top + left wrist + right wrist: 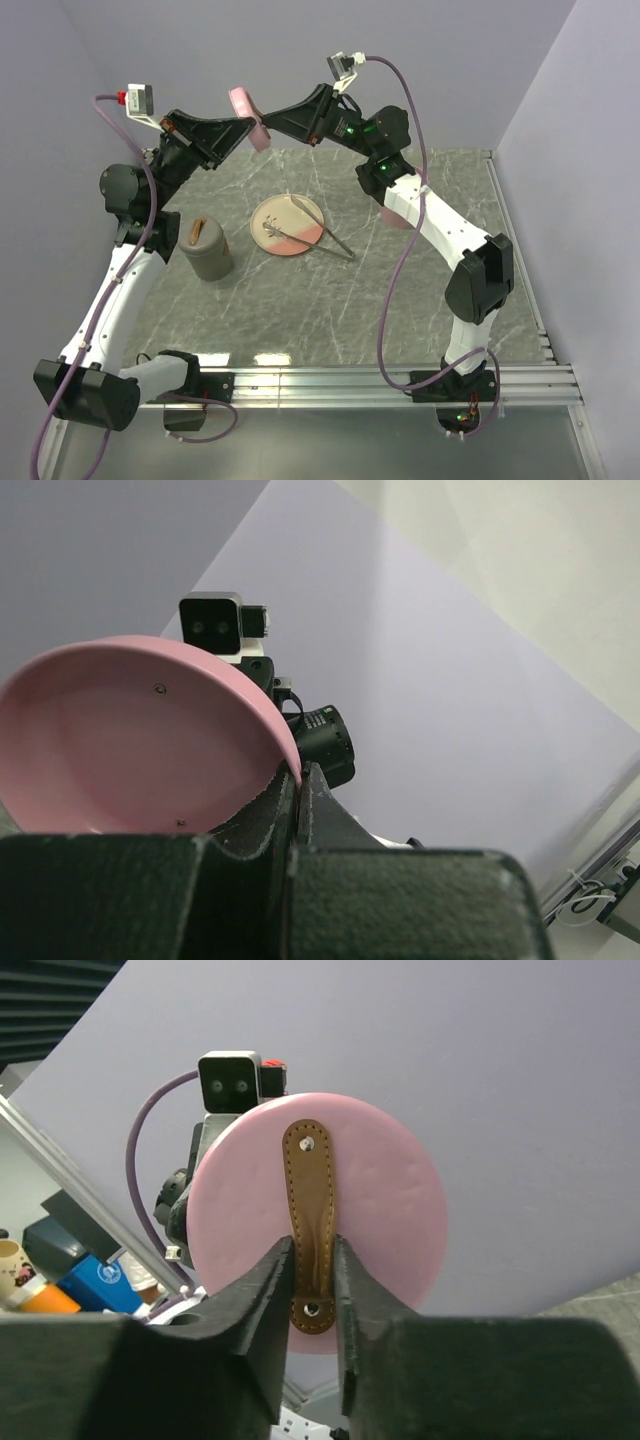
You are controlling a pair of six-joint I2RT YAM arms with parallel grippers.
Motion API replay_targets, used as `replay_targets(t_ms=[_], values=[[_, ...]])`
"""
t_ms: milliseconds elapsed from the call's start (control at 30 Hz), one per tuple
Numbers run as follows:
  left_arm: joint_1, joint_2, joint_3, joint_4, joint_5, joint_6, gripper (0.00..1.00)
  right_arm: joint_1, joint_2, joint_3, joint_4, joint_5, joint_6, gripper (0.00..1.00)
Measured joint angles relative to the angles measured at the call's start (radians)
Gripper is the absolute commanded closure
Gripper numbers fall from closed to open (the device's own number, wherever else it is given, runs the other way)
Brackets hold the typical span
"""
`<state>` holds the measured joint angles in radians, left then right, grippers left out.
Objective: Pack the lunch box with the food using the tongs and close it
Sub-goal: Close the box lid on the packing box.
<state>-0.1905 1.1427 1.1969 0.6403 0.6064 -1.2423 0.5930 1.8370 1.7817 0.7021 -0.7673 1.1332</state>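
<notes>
Marble-patterned table point(300, 310) under lilac walls carries a pink-and-cream plate point(300, 212) with a few tiny bits of food point(270, 233) and slim silver tongs point(325, 237) lying across its right edge, while a grey round container point(207, 255) stands just left of the plate. High above the far side both arms hold up a round pink lid point(380, 1210), smooth and domed, with a stitched brown strap point(310, 1190) riveted across its top. The left gripper point(297, 780) is clamped tight on the lid's rim, and the right gripper point(312, 1260) pinches the strap between its fingers.
</notes>
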Motion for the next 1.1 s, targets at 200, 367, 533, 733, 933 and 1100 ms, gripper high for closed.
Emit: replay_targets(t_ms=[200,367,533,733,933,1100], values=[[0.000,-0.002,-0.007,-0.001,0.007,-0.005,1.00,0.000,0.000,-0.015,0.016,0.007,0.010,1.00],[0.000,-0.007,-0.019,-0.010,0.004,0.000,0.91,-0.003,0.000,-0.021,0.008,0.003,-0.001,1.00],[0.001,-0.010,-0.046,-0.025,-0.008,0.013,0.55,-0.019,-0.015,-0.047,-0.021,-0.014,-0.019,1.00],[0.007,-0.010,-0.065,-0.062,-0.023,0.025,0.44,-0.069,-0.056,-0.094,-0.079,-0.028,-0.063,1.00],[0.020,-0.020,-0.065,-0.113,-0.026,0.083,0.21,-0.178,-0.139,-0.154,-0.222,-0.026,-0.199,1.00],[0.024,-0.003,-0.011,-0.297,0.040,0.239,0.01,-0.307,-0.235,-0.203,-0.452,-0.029,-0.400,1.00]])
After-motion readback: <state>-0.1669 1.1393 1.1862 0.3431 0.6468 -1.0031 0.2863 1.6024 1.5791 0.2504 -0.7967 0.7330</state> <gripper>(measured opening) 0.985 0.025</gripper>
